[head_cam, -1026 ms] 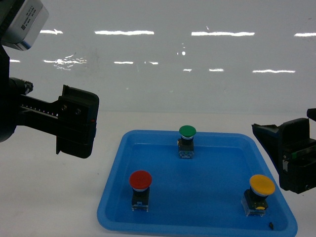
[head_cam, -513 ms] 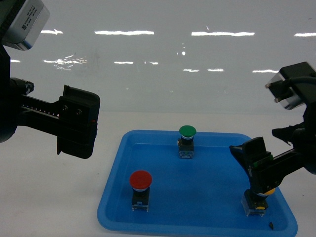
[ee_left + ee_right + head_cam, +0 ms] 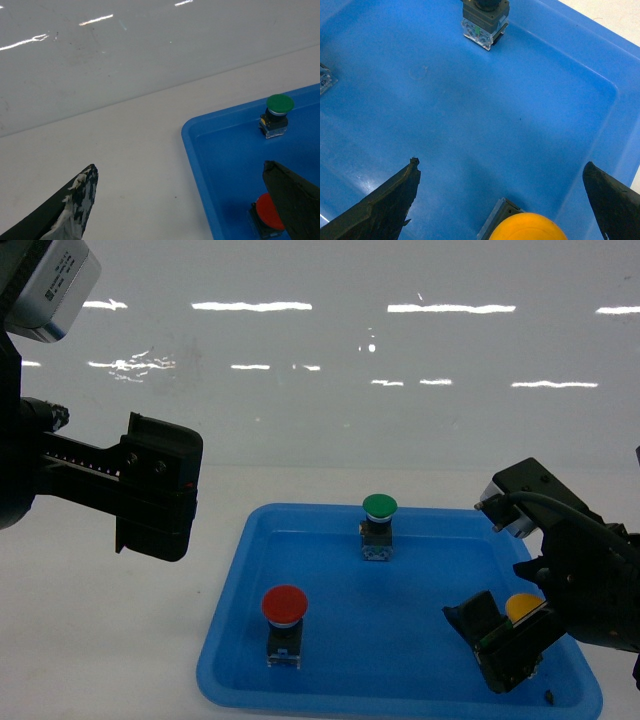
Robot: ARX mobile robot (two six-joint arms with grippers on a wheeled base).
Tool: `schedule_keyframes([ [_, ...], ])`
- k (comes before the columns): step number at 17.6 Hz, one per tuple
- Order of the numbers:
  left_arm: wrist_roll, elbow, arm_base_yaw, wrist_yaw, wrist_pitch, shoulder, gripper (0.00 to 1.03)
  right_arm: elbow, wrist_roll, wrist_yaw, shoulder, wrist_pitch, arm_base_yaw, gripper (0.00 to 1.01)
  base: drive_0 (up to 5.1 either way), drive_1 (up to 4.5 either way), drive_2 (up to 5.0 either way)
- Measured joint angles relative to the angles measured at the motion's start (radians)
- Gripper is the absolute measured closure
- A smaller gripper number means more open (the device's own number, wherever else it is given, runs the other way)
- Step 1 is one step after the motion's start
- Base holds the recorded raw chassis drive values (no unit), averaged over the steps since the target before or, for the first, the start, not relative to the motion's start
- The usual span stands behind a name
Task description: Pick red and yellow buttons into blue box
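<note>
Red and yellow buttons sit apart in a shallow blue tray (image 3: 400, 695) on the white surface (image 3: 100, 640). At the far left of the head view, the left claw (image 3: 155, 485) hangs above the bare surface, well clear of the tray's left rim. Its wrist view shows two dark fingertips (image 3: 65, 210) spread wide with nothing between them, so it is released.

Moving right, the red button (image 3: 284, 606) stands upright in the tray's front-left part, its domed cap on top of a black-and-clear body. Its cap also peeks into the left wrist view, at the lower right, partly behind a dark finger. Further right and toward the back rim, a green button (image 3: 379, 506) stands upright near the middle of the tray's far edge.

At the right, the right claw (image 3: 505, 640) is low over the tray's front-right corner, tilted down. The yellow button (image 3: 522, 606) shows only as part of its cap just behind the dark fingers. In the right wrist view, the yellow cap (image 3: 527, 227) sits at the bottom edge between two widely parted fingertips (image 3: 385, 207), neither one touching it; this claw is released too. A small dark speck (image 3: 549, 697) lies on the tray floor near the front-right corner.
</note>
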Motion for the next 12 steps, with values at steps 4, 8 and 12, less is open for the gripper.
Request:
schedule_keyframes([
  [4, 0.000, 0.000, 0.000, 0.000, 0.000, 0.000, 0.05, -0.003, -0.030, 0.020, 0.064, 0.014, 0.008, 0.03, 0.0, 0.00, 0.0],
  [8, 0.000, 0.000, 0.000, 0.000, 0.000, 0.000, 0.05, -0.012, -0.066, 0.034, 0.097, 0.042, 0.020, 0.03, 0.0, 0.00, 0.0],
  [12, 0.000, 0.000, 0.000, 0.000, 0.000, 0.000, 0.05, -0.018, -0.076, 0.054, 0.101, 0.050, 0.019, 0.32, 0.0, 0.00, 0.0],
])
